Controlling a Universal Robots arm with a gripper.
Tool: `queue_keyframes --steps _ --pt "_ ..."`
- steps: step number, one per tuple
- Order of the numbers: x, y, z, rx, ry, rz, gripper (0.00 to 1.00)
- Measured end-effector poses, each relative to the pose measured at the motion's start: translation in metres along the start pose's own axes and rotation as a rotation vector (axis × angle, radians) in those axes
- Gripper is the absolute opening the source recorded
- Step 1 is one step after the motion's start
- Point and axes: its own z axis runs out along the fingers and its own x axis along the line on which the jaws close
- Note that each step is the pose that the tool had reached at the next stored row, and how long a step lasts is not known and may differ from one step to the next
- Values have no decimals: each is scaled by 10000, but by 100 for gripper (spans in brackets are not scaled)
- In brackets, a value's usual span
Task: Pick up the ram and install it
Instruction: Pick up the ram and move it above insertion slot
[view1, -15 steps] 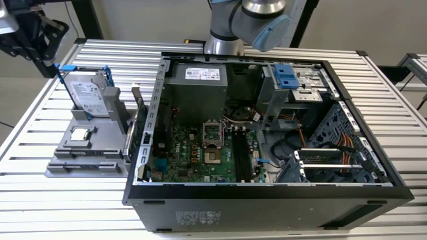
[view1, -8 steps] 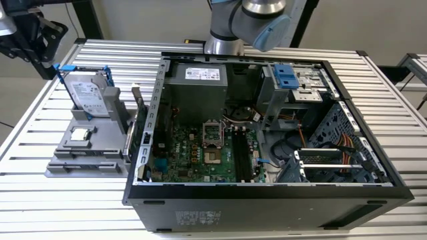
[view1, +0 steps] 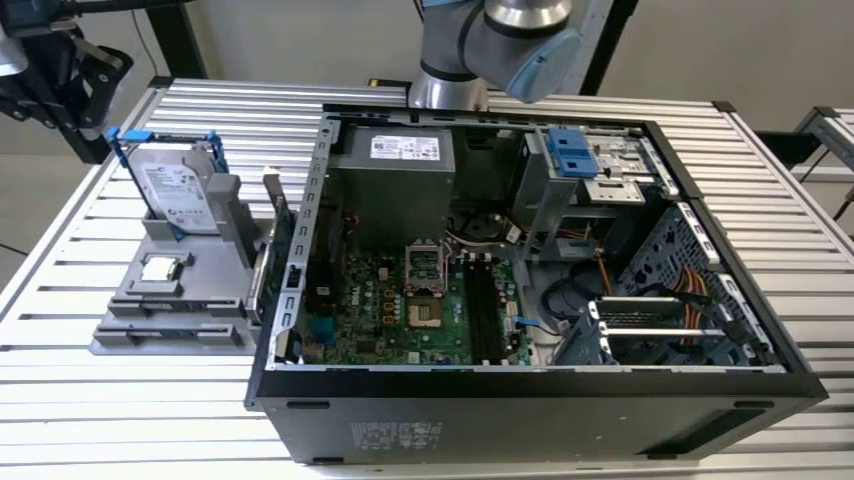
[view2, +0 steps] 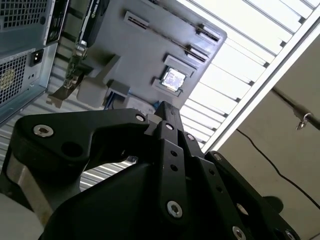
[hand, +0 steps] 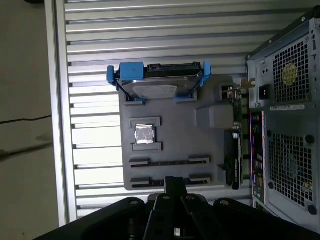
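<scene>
A grey holder (view1: 200, 320) (hand: 175, 137) sits on the slatted table at the exterior view's left, beside the open computer case (view1: 534, 300). In one of its long slots lies a thin dark strip (hand: 170, 161), apparently the ram seen on edge. A second such slot (hand: 145, 180) runs just past my fingertips. My black gripper (hand: 175, 181) (view2: 165, 106) hangs above the holder's end, shut with nothing in it. It appears at the exterior view's far upper left (view1: 54, 85). The motherboard's black slots (view1: 487, 310) lie inside the case.
The holder also carries a silver hard drive with blue handles (view1: 174, 185) (hand: 157, 82), a small square processor chip (view1: 160, 268) (hand: 145, 134) (view2: 174, 79) and a dark expansion card (view1: 276, 235) (hand: 235, 150) against the case wall. The table edge (hand: 55, 125) runs close by.
</scene>
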Motion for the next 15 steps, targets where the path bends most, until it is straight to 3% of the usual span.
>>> queue_keyframes --steps 15 --pt "-9 -121 -4 1 15 0 0"
